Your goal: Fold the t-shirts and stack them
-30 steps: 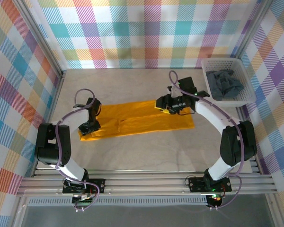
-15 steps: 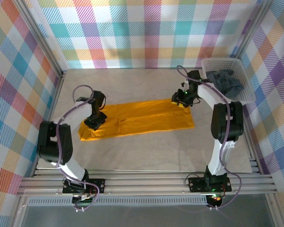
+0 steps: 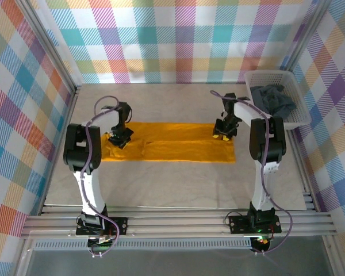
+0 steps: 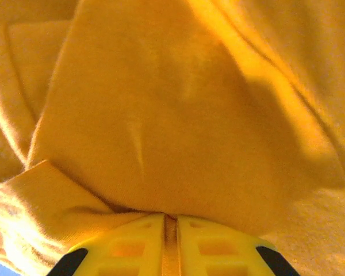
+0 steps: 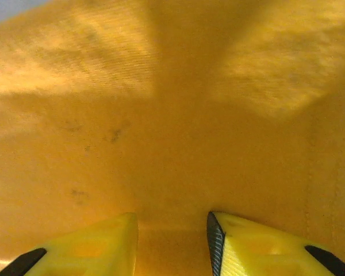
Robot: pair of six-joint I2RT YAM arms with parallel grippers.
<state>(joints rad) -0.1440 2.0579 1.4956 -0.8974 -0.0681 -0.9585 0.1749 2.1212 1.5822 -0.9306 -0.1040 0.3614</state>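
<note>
**Asker:** Where is the shirt, and what have you got of it?

**Me:** The mustard-orange t-shirt (image 3: 169, 142) lies as a long folded band across the middle of the surface (image 3: 161, 184). At its left end my left fingers (image 3: 120, 138) are together, pinching a bunched fold. At its right end my right fingers (image 3: 222, 134) stand apart over flat cloth, gripping nothing.

**Asker:** How will it handle?

**Me:** Light and limp, I judge. It will sag and creep, so I'd take it at corners and edges, through every layer.

**Asker:** What can't you tell?

**Me:** How many layers my left pinch holds, and where the sleeves lie. The grey t-shirt (image 3: 275, 100) sits heaped in the basket (image 3: 264, 72) at far right, and I can't read its shape.
</note>
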